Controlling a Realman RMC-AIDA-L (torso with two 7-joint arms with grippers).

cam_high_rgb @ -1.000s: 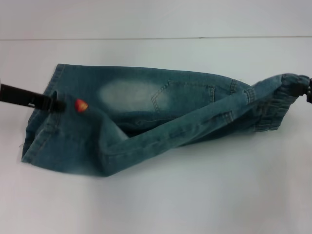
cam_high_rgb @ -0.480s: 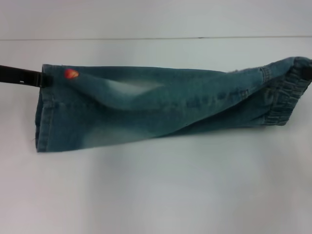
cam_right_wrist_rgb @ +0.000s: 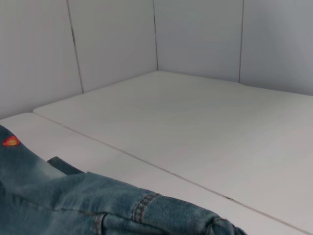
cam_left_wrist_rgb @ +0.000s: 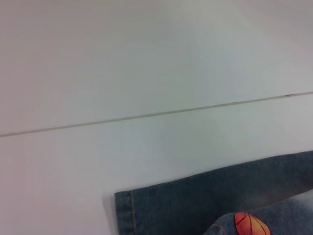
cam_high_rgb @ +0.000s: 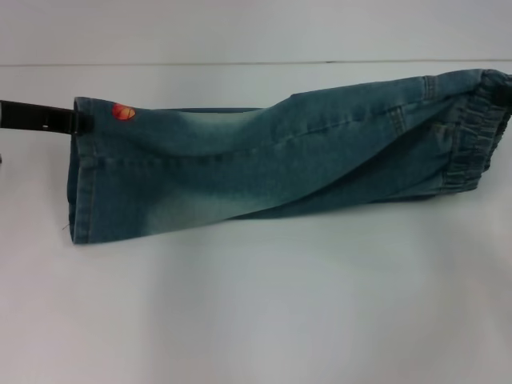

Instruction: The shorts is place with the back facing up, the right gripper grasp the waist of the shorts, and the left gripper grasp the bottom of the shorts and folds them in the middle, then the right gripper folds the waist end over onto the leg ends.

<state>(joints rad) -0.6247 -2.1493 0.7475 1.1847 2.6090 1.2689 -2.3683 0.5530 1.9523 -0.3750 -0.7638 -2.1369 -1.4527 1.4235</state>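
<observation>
Halfway through the middle fold: shorts (cam_high_rgb: 264,160) doubled lengthwise and strung out across the surface (cam_high_rgb: 256,320), near edge on the surface, far edge apparently lifted.

Left end effector (cam_high_rgb: 74,122) clenched on the far corner of the bottom (cam_high_rgb: 80,192), just beside the orange patch (cam_high_rgb: 122,112). Right end effector (cam_high_rgb: 504,90) at the far corner of the waist (cam_high_rgb: 472,136), mostly cut off there; clenched on the cloth.

To finish the step well:
- Carry both held corners toward the far edge of the shorts together and level, so the upper layer comes down square on the lower.
- Keep light tension along the shorts; a diagonal ridge runs from the waist toward the bottom and likely creases in if left slack.
- Match hem to hem at the bottom before letting go, as a strip of the lower leg peeks out beyond the far edge.
- Release only once flat.

Room: plenty of bare surface on the near side of the shorts and beyond the far edge, up to a seam line (cam_high_rgb: 240,63). Walls (cam_right_wrist_rgb: 112,39) well beyond the shorts. For the later waist-over-legs fold, open air above the shorts, nothing in the sweep.
</observation>
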